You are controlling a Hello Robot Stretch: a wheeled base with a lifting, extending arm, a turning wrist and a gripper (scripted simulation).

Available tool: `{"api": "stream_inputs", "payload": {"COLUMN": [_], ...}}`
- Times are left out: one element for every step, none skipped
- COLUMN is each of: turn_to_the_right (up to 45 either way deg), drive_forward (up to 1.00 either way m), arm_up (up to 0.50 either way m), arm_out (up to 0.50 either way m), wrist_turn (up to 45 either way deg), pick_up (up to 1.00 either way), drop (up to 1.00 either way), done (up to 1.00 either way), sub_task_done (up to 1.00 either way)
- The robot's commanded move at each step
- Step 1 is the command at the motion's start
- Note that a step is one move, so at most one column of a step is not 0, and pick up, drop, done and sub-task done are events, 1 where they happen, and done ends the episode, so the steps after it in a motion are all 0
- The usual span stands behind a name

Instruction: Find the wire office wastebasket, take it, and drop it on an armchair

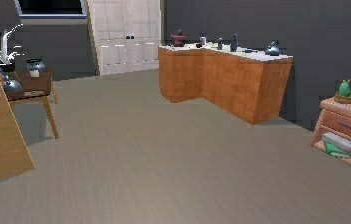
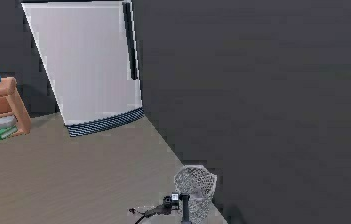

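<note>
Judging the pincer (image 2: 143, 211) near the wire wastebasket (image 2: 197, 186), I cannot tell opening or hold.

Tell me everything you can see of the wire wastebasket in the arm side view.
The wire wastebasket is a small round bin of pale grey mesh that looks like metal, with the dark behind it showing through. It stands upright with its rim uppermost, apparently on the floor at the foot of the dark wall, low in the view. The gripper lies just in front and to its left. Whether they touch, or whether it is held, cannot be told.
</note>
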Motion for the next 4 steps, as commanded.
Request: {"api": "stream_inputs", "payload": {"turn_to_the_right": [0.0, 0.0, 0.0, 0.0], "drive_forward": [0.0, 0.0, 0.0, 0.0], "arm_up": [0.0, 0.0, 0.0, 0.0], "arm_out": [0.0, 0.0, 0.0, 0.0], "wrist_turn": [45.0, 45.0, 45.0, 6.0], "pick_up": [0.0, 0.0, 0.0, 0.0], "drop": [0.0, 0.0, 0.0, 0.0], "done": [0.0, 0.0, 0.0, 0.0], "sub_task_done": [0.0, 0.0, 0.0, 0.0]}}
